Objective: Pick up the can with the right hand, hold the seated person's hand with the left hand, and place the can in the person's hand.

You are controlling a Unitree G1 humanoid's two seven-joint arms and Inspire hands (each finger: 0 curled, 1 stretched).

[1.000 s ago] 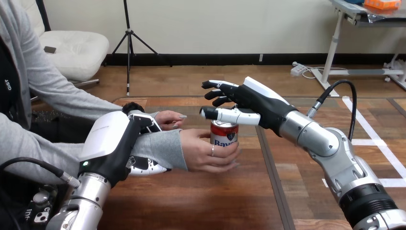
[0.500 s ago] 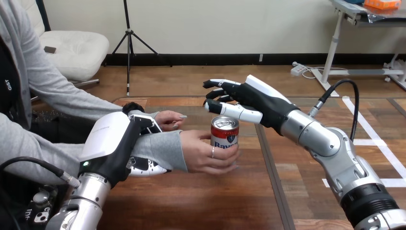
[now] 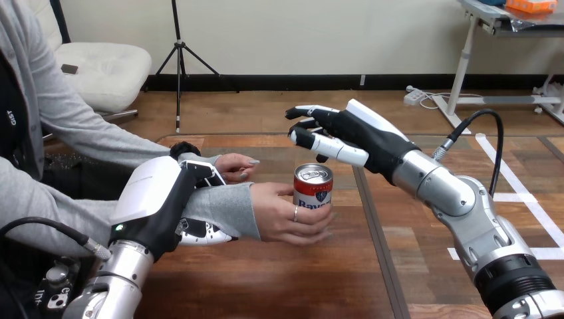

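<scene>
A red, white and blue can (image 3: pixel 312 188) stands upright in the person's hand (image 3: pixel 287 212), whose fingers wrap round its lower part just above the table. My right hand (image 3: pixel 346 133) hovers above and behind the can, open, with its fingers spread and clear of the can's top. My left hand (image 3: pixel 174 199) is shut on the person's forearm at the grey sleeve (image 3: pixel 223 206), with fingers curled under it and over it.
The person's other hand (image 3: pixel 236 165) rests on the wooden table (image 3: pixel 299 279) behind my left hand. A dark seam (image 3: pixel 372 232) runs down the table just right of the can.
My right hand has lifted up and to the right, off the can's top. The can stays in the person's hand. My left hand has not moved.
</scene>
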